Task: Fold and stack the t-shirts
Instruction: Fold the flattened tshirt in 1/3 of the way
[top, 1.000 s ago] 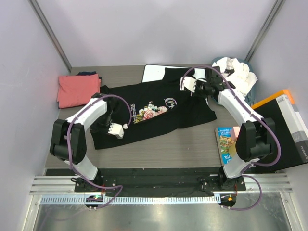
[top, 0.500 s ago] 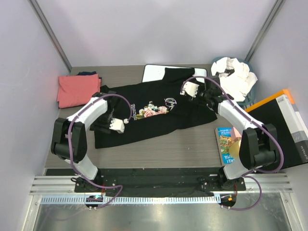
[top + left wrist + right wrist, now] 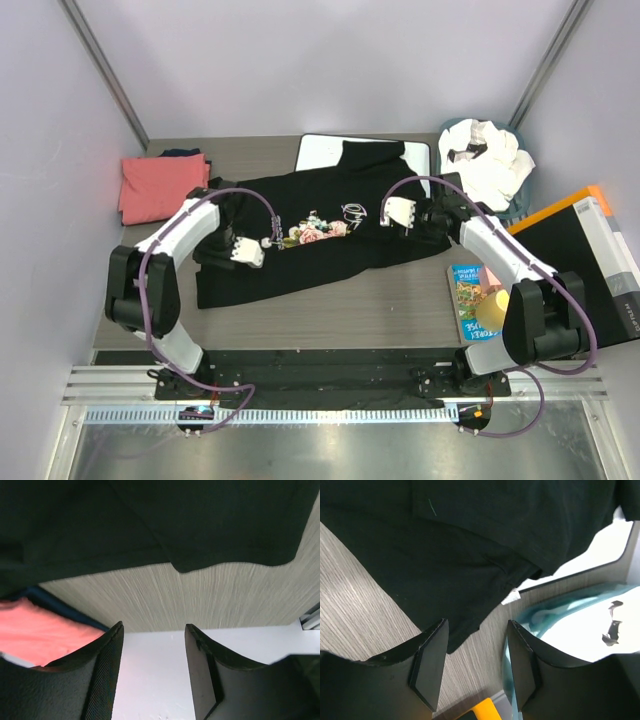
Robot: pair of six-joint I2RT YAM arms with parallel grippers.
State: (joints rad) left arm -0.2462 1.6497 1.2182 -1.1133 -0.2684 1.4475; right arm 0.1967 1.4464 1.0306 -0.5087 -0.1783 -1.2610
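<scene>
This is a robot test cell in a lab. Plain pale walls (image 3: 330,60) box in a small grey wood-grain counter (image 3: 400,300), with bare metal posts (image 3: 100,70) running up the corners. The left arm (image 3: 165,260) and right arm (image 3: 510,250), white and black, are bolted to a black plate on a slotted aluminium rail (image 3: 340,385) at the near edge. Purple cables (image 3: 262,205) loop loose along them. A steel sheet (image 3: 330,450) lies below the rail. A black tee (image 3: 320,250), a pink tee (image 3: 160,185), a book (image 3: 468,295) and a black box (image 3: 590,270) lie about the counter.
</scene>
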